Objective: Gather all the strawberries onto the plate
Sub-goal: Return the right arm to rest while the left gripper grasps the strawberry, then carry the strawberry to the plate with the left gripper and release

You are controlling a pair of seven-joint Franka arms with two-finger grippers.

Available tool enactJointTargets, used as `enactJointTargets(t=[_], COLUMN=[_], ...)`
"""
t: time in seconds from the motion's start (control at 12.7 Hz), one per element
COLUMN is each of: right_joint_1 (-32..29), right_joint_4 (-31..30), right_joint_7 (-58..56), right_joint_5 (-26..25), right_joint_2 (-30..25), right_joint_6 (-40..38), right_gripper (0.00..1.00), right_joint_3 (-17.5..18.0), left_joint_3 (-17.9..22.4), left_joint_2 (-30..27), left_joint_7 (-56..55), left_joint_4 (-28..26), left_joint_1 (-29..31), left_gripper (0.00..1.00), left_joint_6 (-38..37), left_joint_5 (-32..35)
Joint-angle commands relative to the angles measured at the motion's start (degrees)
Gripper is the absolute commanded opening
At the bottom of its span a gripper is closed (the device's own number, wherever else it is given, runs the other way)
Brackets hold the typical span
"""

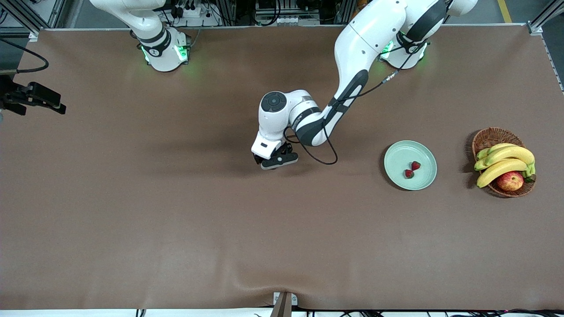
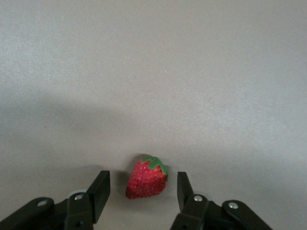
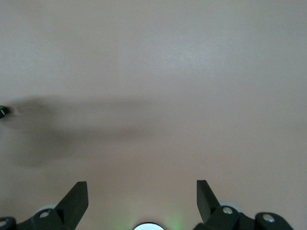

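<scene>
I have the left end effector (image 1: 278, 161) down at the middle of the worktop (image 1: 176, 220), and its wrist camera shows why: the last loose strawberry (image 2: 147, 178) lies on the cloth between the two fingers (image 2: 98, 194), one on each side, with a gap left on both sides, so the jaws are part open and grip nothing yet. From that berry, the plate (image 1: 423, 152) sits at about three o'clock in the front view, well apart, toward the left arm's end of the worktop. Two strawberries (image 1: 412, 169) already rest in it, side by side near its centre, so I judge the job two-thirds done. The berry lies on its side with the green cap pointing away from the wrist, which lets the fingers meet its flanks rather than its tip. The wicker basket (image 1: 489, 136) with bananas (image 1: 506, 160) and an apple (image 1: 510, 181) stands just past the plate at three o'clock, no part of this job. The right end effector (image 3: 142, 199) waits wide open and empty over bare cloth.
</scene>
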Motion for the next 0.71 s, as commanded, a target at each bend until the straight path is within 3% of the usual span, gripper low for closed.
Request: enactJointTargets(t=[0.0,0.16,0.47,0.63], right_joint_1=[-1.42,-1.33,-1.24,-1.42], right_joint_4=[-1.38,-1.55,-0.77,0.64], right_joint_7=[1.53,1.53,1.7,1.7], right_joint_5=[-1.55,-1.46,-0.67,-0.84], right_joint_2=[-2.62,-2.63,-2.36,-2.1], right_joint_6=[-0.43,0.36,0.1,0.36], right_gripper=[1.0,1.0,1.0,1.0], right_joint_3=[1.08,1.17,1.34,1.17], left_joint_3=[0.42,0.42,2.17,2.27], left_joint_2=[1.58,1.41,-1.66,-6.13], left_joint_7=[0.58,2.07,6.28,6.56], left_joint_4=[1.64,1.73,1.64,1.29], left_joint_1=[-0.57,-0.4,0.48,4.5], left_gripper=[0.43,0.03,0.0,0.0], left_joint_6=[0.4,0.4,0.32,-0.65], left_joint_5=[1.3,1.3,1.65,1.12])
